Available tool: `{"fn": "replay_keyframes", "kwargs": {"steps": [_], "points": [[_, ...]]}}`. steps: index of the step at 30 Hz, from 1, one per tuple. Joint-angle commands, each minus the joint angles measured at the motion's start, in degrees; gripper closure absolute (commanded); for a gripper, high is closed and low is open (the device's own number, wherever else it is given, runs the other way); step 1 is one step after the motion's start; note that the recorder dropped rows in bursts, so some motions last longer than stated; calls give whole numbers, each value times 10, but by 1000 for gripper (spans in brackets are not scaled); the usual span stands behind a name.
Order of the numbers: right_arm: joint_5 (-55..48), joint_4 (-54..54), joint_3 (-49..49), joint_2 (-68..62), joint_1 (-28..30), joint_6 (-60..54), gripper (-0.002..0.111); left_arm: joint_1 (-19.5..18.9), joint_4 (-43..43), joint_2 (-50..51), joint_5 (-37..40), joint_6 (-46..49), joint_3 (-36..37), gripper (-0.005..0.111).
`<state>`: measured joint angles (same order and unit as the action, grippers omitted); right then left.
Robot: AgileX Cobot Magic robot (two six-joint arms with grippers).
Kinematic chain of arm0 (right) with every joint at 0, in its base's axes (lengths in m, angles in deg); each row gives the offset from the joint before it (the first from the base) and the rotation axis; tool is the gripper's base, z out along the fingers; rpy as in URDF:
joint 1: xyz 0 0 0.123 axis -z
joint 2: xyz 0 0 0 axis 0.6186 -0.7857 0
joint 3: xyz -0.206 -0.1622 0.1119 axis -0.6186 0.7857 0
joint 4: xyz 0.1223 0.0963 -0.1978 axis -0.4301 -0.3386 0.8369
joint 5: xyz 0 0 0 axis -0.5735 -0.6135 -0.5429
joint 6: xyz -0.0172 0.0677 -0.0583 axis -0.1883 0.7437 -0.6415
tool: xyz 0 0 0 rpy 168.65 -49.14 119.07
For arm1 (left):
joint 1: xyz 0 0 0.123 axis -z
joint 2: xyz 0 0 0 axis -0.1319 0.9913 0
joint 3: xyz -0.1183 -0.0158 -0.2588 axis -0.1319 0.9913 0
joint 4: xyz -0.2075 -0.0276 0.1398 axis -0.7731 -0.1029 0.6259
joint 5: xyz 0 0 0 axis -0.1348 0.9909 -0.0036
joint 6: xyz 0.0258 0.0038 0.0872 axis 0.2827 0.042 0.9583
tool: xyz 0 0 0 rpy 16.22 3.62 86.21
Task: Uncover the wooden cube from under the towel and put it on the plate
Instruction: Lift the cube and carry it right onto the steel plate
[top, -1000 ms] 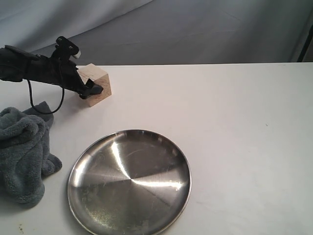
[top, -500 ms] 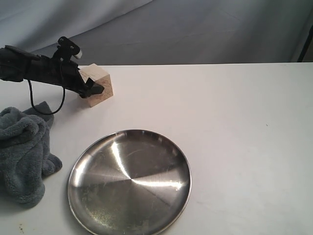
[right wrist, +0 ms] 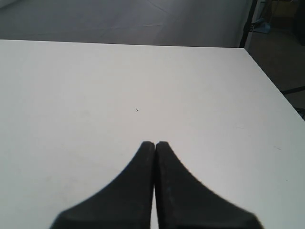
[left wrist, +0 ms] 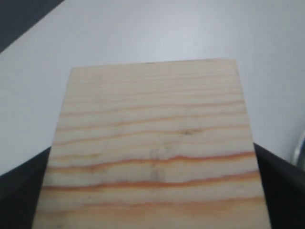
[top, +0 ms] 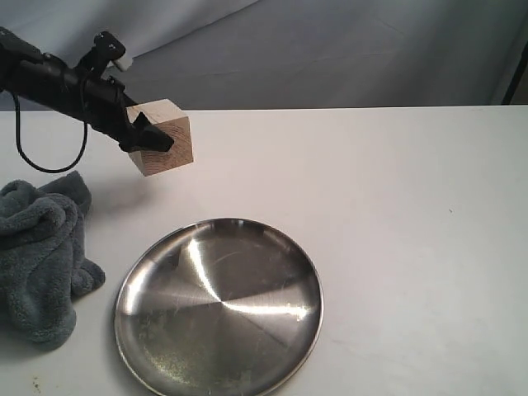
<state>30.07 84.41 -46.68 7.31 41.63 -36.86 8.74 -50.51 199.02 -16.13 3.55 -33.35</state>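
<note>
The pale wooden cube (top: 163,138) hangs above the white table at the back left, with my left gripper (top: 148,134) shut on it. Up close its grained face (left wrist: 152,148) fills the left wrist view, and dark fingers (left wrist: 281,186) flank it on both sides. The shiny steel plate (top: 219,307) lies at the front, below and to the right of the cube. The grey-blue towel (top: 40,256) sits crumpled at the left edge, beside the plate. My right gripper (right wrist: 155,144) is shut and empty over bare table; the exterior view does not show it.
The white table (top: 396,214) stretches to the right of the plate. A grey backdrop (top: 330,49) hangs behind the table's far edge. A black cable (top: 33,161) loops down from the left arm.
My left gripper has lifted the wooden cube off the table and carried it toward the front. The towel and plate have not moved.
</note>
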Motion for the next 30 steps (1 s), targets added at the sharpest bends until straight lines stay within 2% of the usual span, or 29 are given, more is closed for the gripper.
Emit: {"fn": "replay_keyframes", "kwargs": {"steps": [1, 7, 12, 15, 22, 25, 30], "points": [[4, 2, 2, 3, -1, 0, 108, 1, 5, -44, 75, -39, 7, 107], [4, 2, 2, 3, -1, 0, 108, 4, 1, -106, 100, -33, 76, 107], [4, 2, 2, 3, -1, 0, 108, 24, -48, -178, 40, 45, 199, 107], [4, 2, 2, 3, -1, 0, 108, 54, -100, -229, -29, 107, 279, 107], [4, 2, 2, 3, -1, 0, 108, 136, -296, -306, -164, 288, 453, 107], [4, 2, 2, 3, -1, 0, 108, 148, -342, -314, -184, 315, 498, 107], [4, 2, 2, 3, -1, 0, 108, 148, -412, -315, -169, 385, 550, 107]]}}
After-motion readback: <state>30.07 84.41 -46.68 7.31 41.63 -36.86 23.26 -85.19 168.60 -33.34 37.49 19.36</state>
